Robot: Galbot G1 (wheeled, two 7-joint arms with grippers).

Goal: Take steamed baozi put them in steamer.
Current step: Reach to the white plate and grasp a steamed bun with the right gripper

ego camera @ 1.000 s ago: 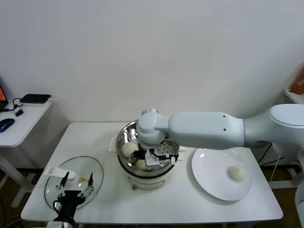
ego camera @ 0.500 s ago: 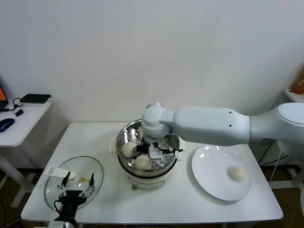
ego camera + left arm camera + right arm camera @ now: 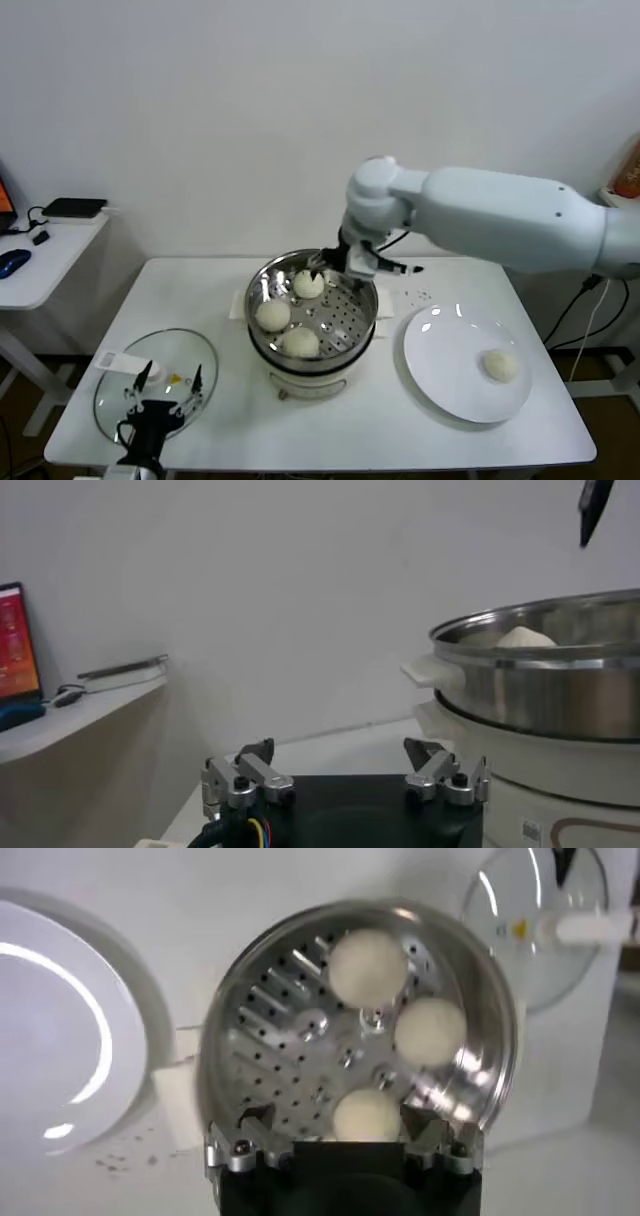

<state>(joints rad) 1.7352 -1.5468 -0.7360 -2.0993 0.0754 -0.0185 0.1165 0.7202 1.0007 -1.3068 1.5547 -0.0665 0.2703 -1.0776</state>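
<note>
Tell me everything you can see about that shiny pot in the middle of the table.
The steamer is a round, shiny metal pot with a perforated tray inside, sitting upright on a white base mid-table, uncovered. Three buns rest on its tray. The right gripper hangs open over its far rim, touching nothing.

The right gripper (image 3: pixel 355 262) is hanging above the far rim of the steamer (image 3: pixel 262 330), fingers spread. Directly below it, three steamed baozi (image 3: pixel 308 285) are sitting in the steamer on the perforated tray (image 3: pixel 290 1038): one just beneath the fingertips, two farther toward the robot. To the gripper's right and nearer the robot, a fourth bun (image 3: pixel 501 364) is lying on a plate (image 3: pixel 440 370). Well off to the gripper's left, the glass lid (image 3: pixel 175 355) is lying on the table (image 3: pixel 330 430), the left gripper (image 3: pixel 160 385) hovering over its near edge with fingers apart.
</note>
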